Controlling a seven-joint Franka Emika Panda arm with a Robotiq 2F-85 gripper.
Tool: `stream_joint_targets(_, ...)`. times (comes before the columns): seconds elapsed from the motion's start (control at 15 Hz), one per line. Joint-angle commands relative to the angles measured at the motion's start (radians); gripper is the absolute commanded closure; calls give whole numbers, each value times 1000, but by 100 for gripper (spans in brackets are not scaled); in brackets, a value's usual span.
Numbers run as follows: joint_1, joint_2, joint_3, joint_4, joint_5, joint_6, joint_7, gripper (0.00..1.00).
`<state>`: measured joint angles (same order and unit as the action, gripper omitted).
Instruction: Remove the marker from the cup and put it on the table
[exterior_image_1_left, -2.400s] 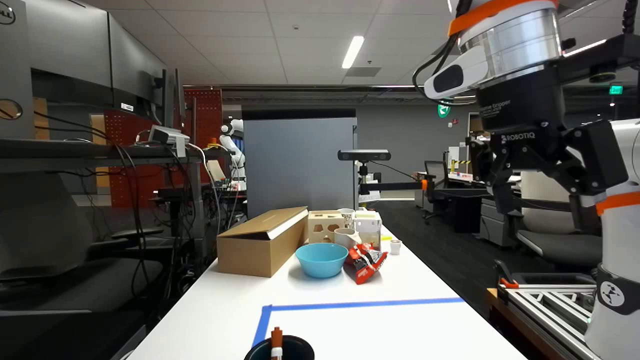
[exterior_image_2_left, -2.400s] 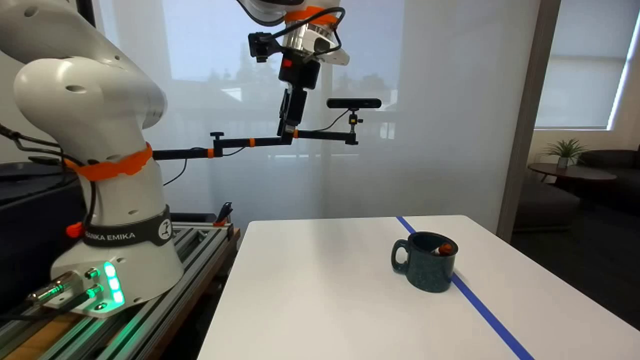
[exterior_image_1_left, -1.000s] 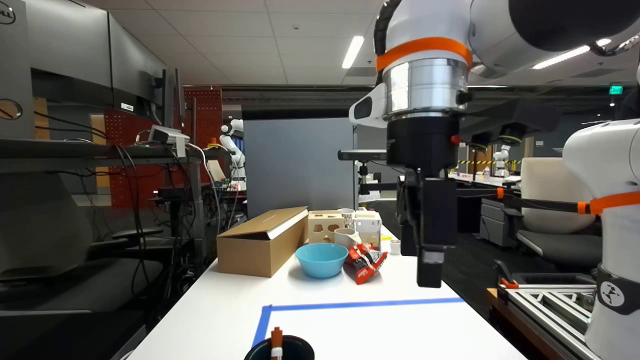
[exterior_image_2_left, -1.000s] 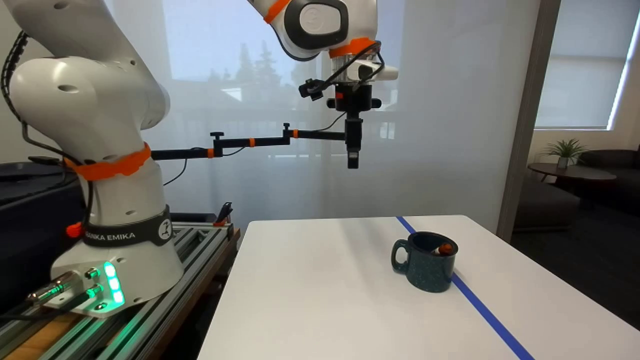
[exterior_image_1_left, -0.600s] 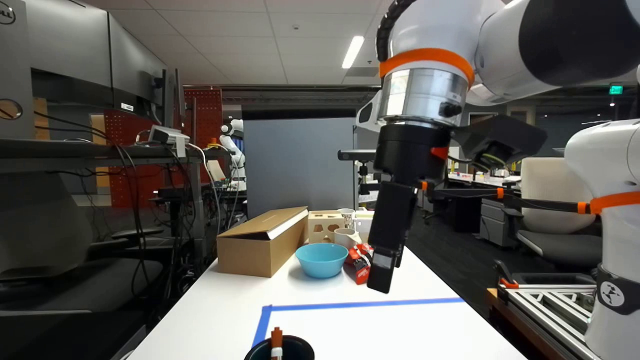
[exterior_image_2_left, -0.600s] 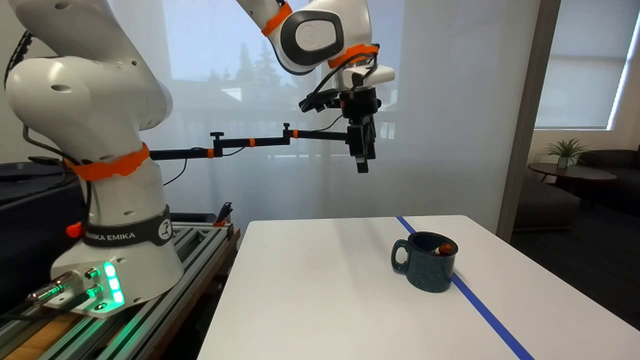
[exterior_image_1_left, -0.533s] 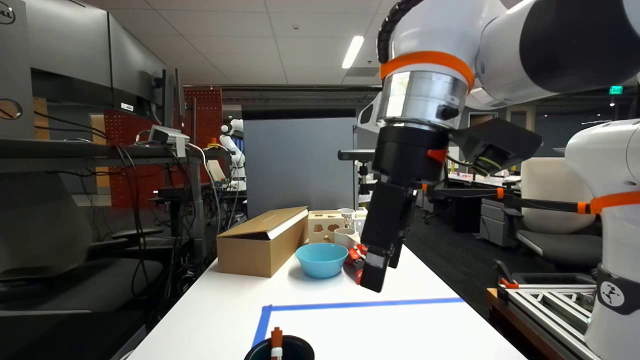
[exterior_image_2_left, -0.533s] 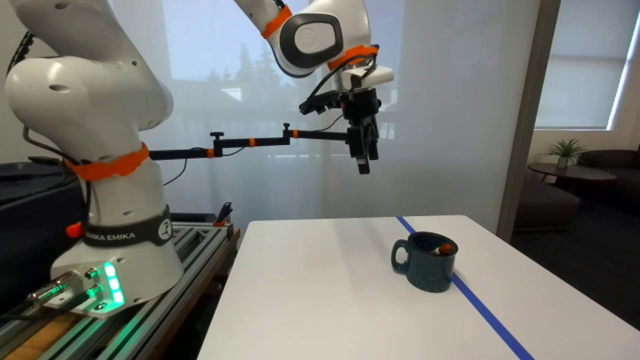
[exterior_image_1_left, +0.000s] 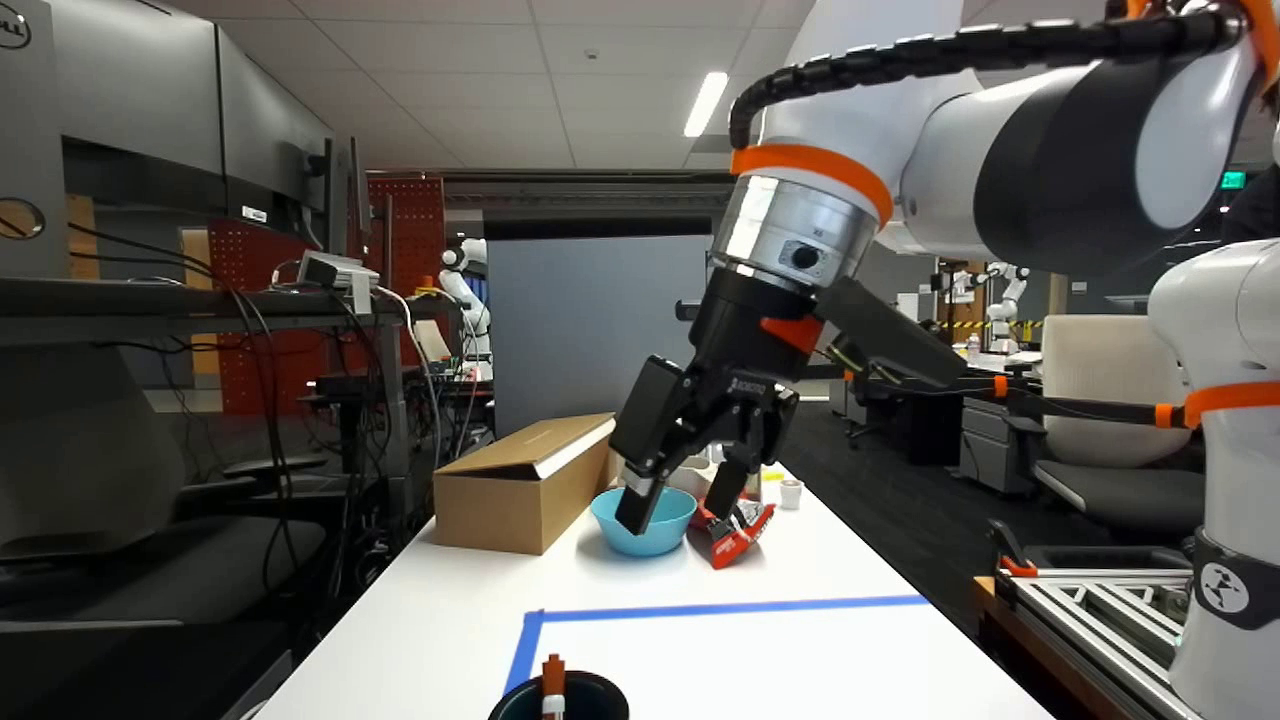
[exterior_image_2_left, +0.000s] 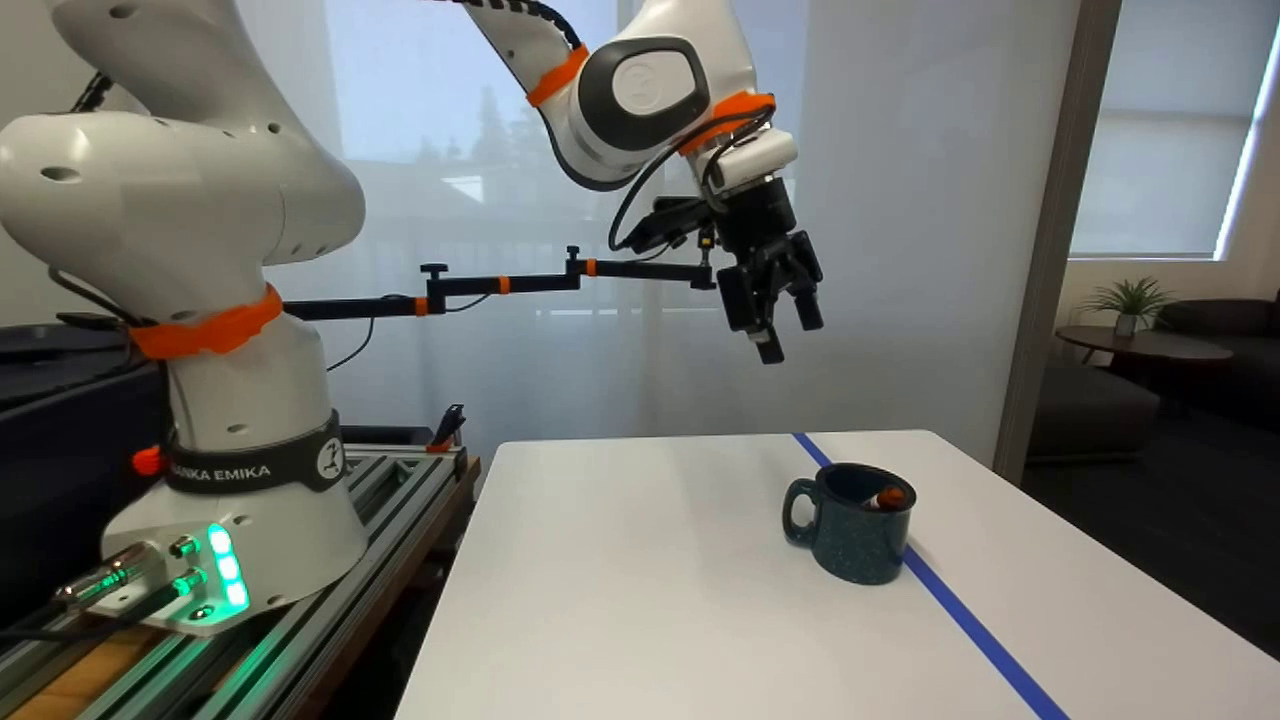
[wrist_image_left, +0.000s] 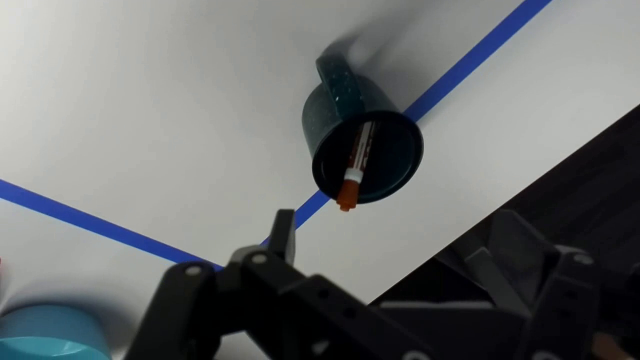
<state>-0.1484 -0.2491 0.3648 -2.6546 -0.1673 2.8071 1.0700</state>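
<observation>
The marker (wrist_image_left: 354, 172) has an orange cap and a white band. It leans inside the dark green-black cup (wrist_image_left: 325, 120), cap end up and over the rim. The cup (exterior_image_2_left: 855, 540) stands upright on the white table (exterior_image_2_left: 620, 560), on a blue tape line. In an exterior view only the cup's top (exterior_image_1_left: 602, 700) and the marker's upper end (exterior_image_1_left: 553, 685) show. My gripper (exterior_image_2_left: 789, 335) is open, empty and tilted, well above the table and apart from the cup. In the wrist view its fingers (wrist_image_left: 396, 217) are spread wide, with the cup beyond them.
A light blue bowl (exterior_image_1_left: 662, 532) stands at the table's far part, with a cardboard box (exterior_image_1_left: 515, 500), a red bag (exterior_image_1_left: 738, 540) and white cups behind. The bowl (wrist_image_left: 50, 325) also shows in the wrist view. A black camera bar (exterior_image_2_left: 510, 285) stands behind the arm.
The gripper has swung from near the base out over the table, come lower, and tilted and turned its fingers towards the cup. The cup and marker have not moved.
</observation>
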Motion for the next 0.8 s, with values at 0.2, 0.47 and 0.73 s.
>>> stream_joint_targets(0.2,-194,117,169,114,-265,5,431,0)
stream_joint_targets(0.47,-255,175,248,162,-427,-10,704,0)
stream_joint_targets(0.73,-282,247,281,225,-633,-54,981,0)
